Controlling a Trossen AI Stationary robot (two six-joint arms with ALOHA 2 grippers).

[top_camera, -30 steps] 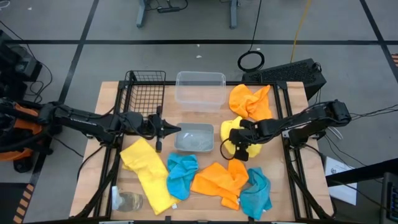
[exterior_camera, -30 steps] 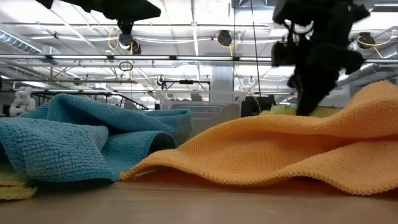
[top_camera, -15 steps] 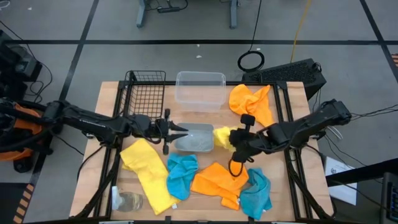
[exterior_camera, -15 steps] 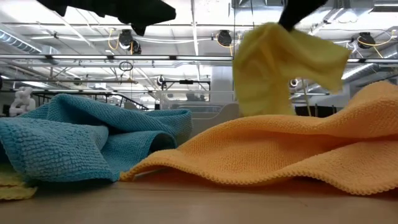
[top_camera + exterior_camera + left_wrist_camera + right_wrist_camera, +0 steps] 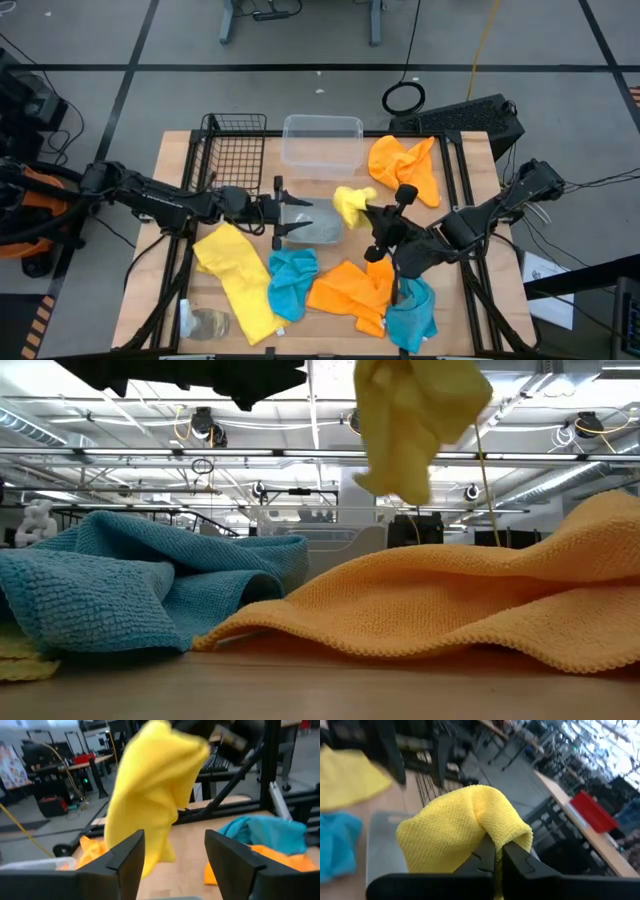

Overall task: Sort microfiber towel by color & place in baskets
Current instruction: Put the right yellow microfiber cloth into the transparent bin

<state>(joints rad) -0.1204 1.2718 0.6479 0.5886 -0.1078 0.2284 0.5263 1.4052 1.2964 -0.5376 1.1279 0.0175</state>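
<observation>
Two dark robot arms are seen from above, reaching over a wooden surface (image 5: 175,150) strewn with coloured towels. A small yellow towel (image 5: 351,203) is gripped in the clenched right hand (image 5: 368,211) and is held up in the air, just beside the grey tray (image 5: 312,222) at the middle of the surface. In the right wrist view the two fingers are pinched tight on a fold of this cloth, with the tray seen beneath it. In the low view the cloth is seen hanging high above an orange towel.

The left hand (image 5: 287,214) is held spread apart, its fingers pointed toward the held cloth, over the tray's left edge. In the left wrist view the yellow cloth is framed just beyond its parted fingers (image 5: 125,855).

At the back of the surface a black wire-mesh basket (image 5: 233,145) is placed on the left, with a clear plastic tub (image 5: 322,145) beside it. An orange towel (image 5: 404,165) is laid to the right of the tub. Along the front, a long yellow towel (image 5: 240,280), a blue towel (image 5: 291,282), another orange towel (image 5: 356,290) and a second blue towel (image 5: 412,310) are spread out.
</observation>
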